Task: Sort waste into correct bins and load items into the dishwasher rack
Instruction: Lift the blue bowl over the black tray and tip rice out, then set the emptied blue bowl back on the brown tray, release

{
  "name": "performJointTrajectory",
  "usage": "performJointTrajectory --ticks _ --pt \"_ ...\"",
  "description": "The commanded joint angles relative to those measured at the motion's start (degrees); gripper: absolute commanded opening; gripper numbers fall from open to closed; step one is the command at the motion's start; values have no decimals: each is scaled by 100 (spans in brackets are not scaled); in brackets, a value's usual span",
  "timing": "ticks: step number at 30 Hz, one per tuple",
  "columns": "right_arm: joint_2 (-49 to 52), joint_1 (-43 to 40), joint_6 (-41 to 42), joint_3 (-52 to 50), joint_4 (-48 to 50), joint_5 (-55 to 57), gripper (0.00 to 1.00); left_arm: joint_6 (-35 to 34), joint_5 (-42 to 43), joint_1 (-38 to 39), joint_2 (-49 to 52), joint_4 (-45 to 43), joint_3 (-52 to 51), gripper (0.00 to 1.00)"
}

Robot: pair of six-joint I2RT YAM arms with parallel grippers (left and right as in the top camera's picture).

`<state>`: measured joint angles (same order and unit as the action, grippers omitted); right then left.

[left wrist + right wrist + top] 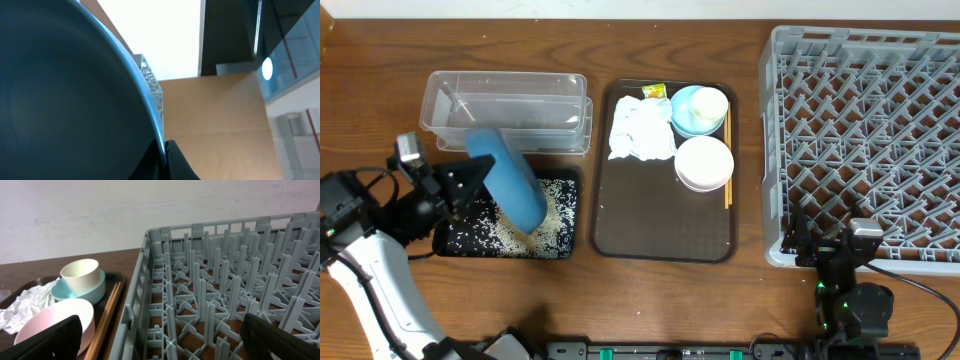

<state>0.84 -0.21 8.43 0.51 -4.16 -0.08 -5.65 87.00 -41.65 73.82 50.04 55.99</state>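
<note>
My left gripper point(470, 180) is shut on the rim of the large blue plate point(507, 176), which is tilted steeply over the black tray point(448, 240). White rice grains point(552, 215) lie spread in that tray. The plate fills the left part of the left wrist view point(65, 90), its rim pinched between the fingers point(166, 150). On the brown serving tray point(660, 225) lie the crumpled napkin point(640, 130), the yellow-green wrapper point(654, 92), the white cup point(709, 103) in the light-blue bowl point(684, 112), the white bowl point(704, 162) and the chopsticks point(728, 150). My right gripper point(160, 335) is open over the grey rack's near-left corner point(790, 235).
The clear plastic tub point(510, 108) stands behind the black tray, at the back left. The grey rack point(225, 280) fills the right side of the table. Bare wood shows in front of the trays.
</note>
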Motion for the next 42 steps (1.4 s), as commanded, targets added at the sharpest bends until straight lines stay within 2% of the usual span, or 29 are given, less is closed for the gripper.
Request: performJointTrajectory --ticks 1,4,7,10,13,15,17,20,23,25,27,28,32,35,39,42 --pt "-9 -68 -81 -20 -7 2 99 136 310 -116 -83 26 -52 6" --pt "-9 -68 -81 -20 -7 2 99 -57 313 -118 -92 387 -52 6" --pt "-9 -68 -81 -20 -7 2 99 -28 313 -138 -83 -2 -52 6" --pt "-9 -68 -81 -20 -7 2 99 -310 310 -140 -76 -11 -52 6" --pt "-9 -68 -81 -20 -7 2 99 -291 201 -175 -46 -516 -52 6" --pt "-9 -68 -81 -20 -7 2 99 -450 313 -168 -59 -328 -52 6" --pt "-9 -68 -81 -20 -7 2 99 -142 313 -151 -101 -321 -52 6" --pt "-9 -68 -81 -20 -7 2 99 -98 313 -151 -129 9 -52 6" --pt "-9 -68 -81 -20 -7 2 99 83 227 -162 -162 -179 -52 6" --pt "-9 -68 -81 -20 -7 2 99 -90 315 -151 -166 120 -52 6" --pt "-9 -68 -81 -20 -7 2 99 205 310 -61 -251 393 -52 6" --pt "-9 -68 -81 -20 -7 2 99 459 306 57 -323 393 -52 6" --pt "-9 -68 -81 -20 -7 2 99 417 308 612 -605 619 -52 6" --pt "-9 -68 -81 -20 -7 2 99 540 116 1388 -925 507 -52 6" --pt "-9 -68 -81 -20 -7 2 99 79 -885 2649 -1123 302 -52 6" --pt "-9 -68 -81 -20 -7 2 99 -597 -2367 3716 -1119 -114 -52 6"
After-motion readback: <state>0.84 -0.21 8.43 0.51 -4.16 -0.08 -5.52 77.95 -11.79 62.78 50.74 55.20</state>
